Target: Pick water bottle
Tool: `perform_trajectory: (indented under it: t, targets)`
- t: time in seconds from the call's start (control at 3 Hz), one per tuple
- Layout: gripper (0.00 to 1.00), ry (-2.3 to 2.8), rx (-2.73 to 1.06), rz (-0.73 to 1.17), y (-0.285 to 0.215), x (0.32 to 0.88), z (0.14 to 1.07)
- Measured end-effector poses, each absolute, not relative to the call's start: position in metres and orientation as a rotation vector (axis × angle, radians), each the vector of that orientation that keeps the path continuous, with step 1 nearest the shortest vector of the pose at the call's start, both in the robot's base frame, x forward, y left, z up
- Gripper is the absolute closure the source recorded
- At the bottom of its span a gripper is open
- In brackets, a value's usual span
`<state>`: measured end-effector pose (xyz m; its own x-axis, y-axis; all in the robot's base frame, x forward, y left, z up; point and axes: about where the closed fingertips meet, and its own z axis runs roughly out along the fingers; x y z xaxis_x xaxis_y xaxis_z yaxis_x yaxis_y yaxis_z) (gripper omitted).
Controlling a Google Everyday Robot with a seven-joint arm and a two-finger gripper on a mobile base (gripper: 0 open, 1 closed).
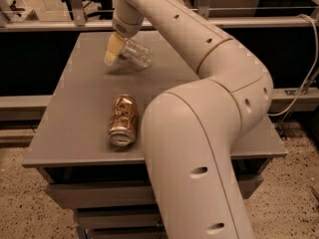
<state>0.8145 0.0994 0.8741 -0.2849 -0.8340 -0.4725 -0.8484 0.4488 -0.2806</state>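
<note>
We begin at the end effector (118, 51), which is at the far part of the surface (79, 101), low and close above it. Its pale yellow tip is pressed against the left side of the water bottle (137, 55), or just beside it. We cannot tell if the end effector is already closed on the bottle or only placed around it, because the bottle and the wrist hide the other side.

The water bottle is clear and ribbed. It is tilted, with 1 end towards the end effector and the body pointing to the right and a little towards us. A dark shadow lies under it, but we cannot tell for sure if it is a little raised or rests on the surface.

Nearer to us, well apart from the bottle, 1 gold can (122, 119) lies on its side. The big arm (199, 148) fills the right part of the view and hides that part of the surface.

In our judgement the step in hand is the grasp itself, at the bottle. The next move calls for a firm but not crushing hold, because thin plastic gives way easily, and then a straight lift upward, away from the can.
</note>
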Motion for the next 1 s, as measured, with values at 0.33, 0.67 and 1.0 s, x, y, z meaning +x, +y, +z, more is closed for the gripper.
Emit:
perform_trajectory:
  t: [0.33,0.67,1.0]
  targets:
    - [0.18,2.207,-1.427,-0.009,0.0965,0.8155,0.8635]
    - [0.41,2.246,-1.437,-0.032,0.0924,0.8160,0.8573]
    - [0.65,2.258,-1.438,-0.023,0.0866,0.8138,0.8565]
